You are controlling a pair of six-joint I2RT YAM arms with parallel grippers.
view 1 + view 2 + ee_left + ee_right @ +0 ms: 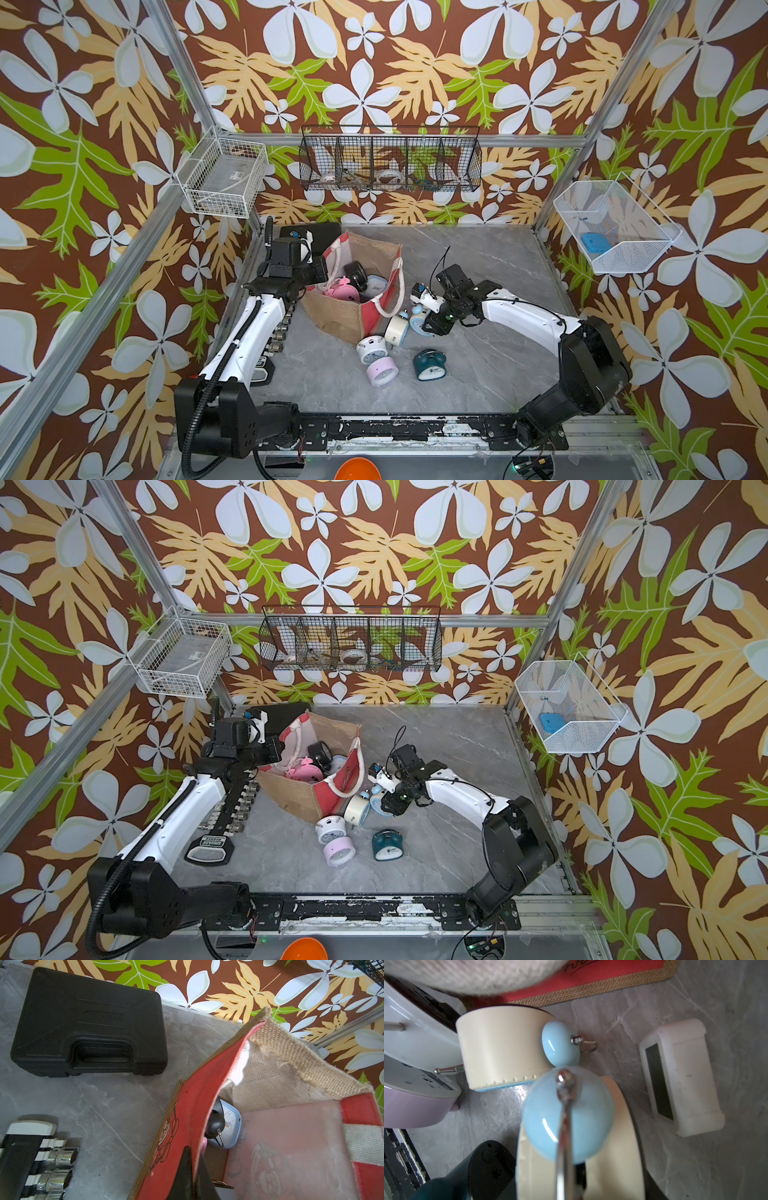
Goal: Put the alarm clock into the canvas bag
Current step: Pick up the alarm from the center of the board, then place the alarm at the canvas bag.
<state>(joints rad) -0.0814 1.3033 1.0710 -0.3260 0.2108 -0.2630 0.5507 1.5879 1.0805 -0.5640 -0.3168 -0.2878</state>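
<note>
The alarm clock (pixel 417 319), cream with pale blue bells, lies on the table (pixel 478 365) just beside the canvas bag (pixel 345 316); the right gripper (pixel 428 325) sits down over it, though whether the claw grips it cannot be told; the bag's mouth lies at about 10 o'clock from that claw in both top views, so the carry likely rises over the near red panel; the left gripper (pixel 194 1160) is pinched closed on the far red panel, holding the mouth wide.
</note>
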